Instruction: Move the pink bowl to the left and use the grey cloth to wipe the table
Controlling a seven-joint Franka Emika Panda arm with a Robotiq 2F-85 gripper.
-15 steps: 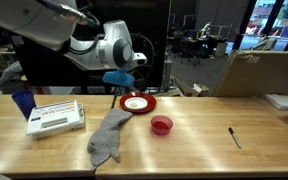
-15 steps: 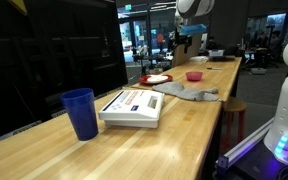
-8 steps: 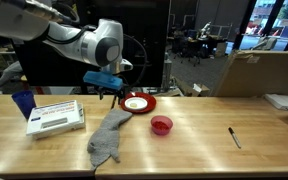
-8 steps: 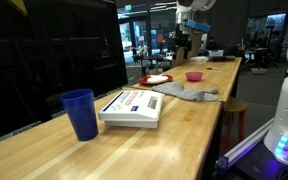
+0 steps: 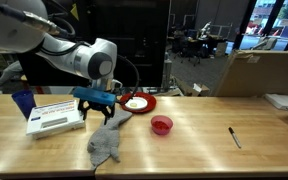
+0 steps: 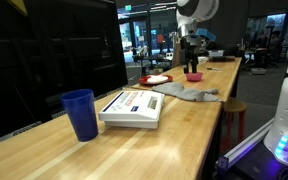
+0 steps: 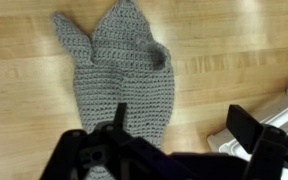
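We log the gripper (image 5: 97,108) as released: in the wrist view its dark fingers (image 7: 248,130) stand wide apart, nothing is between them and nothing is held. In an exterior view it hangs from the white arm (image 5: 84,58) low over the long light wooden tabletop (image 5: 204,152), above the far end of the soft, knitted light grey cloth (image 5: 105,141). The fingertips do not touch the fabric. The grey cloth lies flat and irregular, one end near the front edge and the other reaching toward the flat red plate with a white centre (image 5: 137,102). In the wrist view it fills the middle of the picture (image 7: 119,75), its near end running under the gripper, with a corner of the white box (image 7: 284,105) at the side. The small round glossy pink bowl of plastic (image 5: 161,125) stands upright on the tabletop, apart from the cloth and just in front of the red plate, between the cloth and a thin black pen (image 5: 234,137). The white box (image 5: 55,117), rectangular and printed, lies beside the cloth on the opposite side, with a tall blue cup (image 5: 22,103) beyond it. Looking along the tabletop in an exterior view, we see the blue cup (image 6: 80,113) nearest. Behind it come the white box (image 6: 134,103) and the grey cloth (image 6: 189,92), with the red plate (image 6: 156,79) and pink bowl (image 6: 194,75) farther back. The gripper (image 6: 191,55) hangs above that far end.
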